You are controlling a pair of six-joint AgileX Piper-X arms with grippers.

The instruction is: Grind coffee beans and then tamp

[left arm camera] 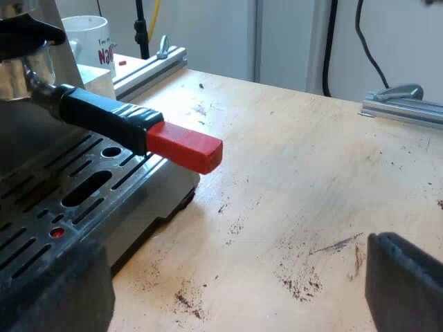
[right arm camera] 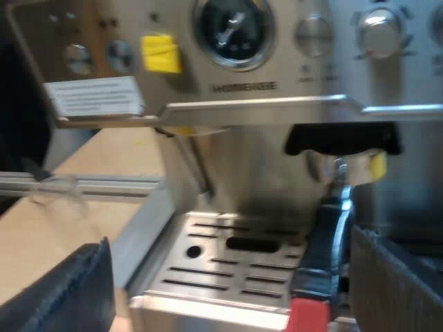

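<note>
Left wrist view: red "Na" on mug [left arm camera: 86, 41]; left end effector [left arm camera: 235, 280] and right end effector [right arm camera: 232, 263] both spread.

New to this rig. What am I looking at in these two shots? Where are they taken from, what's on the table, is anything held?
Each picture is taken from the wrist of one robot arm, looking out past its gripper. That is why the big black fingers up close belong to that arm.

The left wrist view looks across an espresso machine on a wooden table. A metal holder is locked into the machine. Its dark handle ends in red and sticks out over the table. Coffee grounds are scattered on the wood, and a white mug stands beyond the machine. My left gripper is open and holds nothing.

The right wrist view faces the machine's front, with its pressure gauge and drip tray. My right gripper is open and empty too, close to the holder's handle.
</note>
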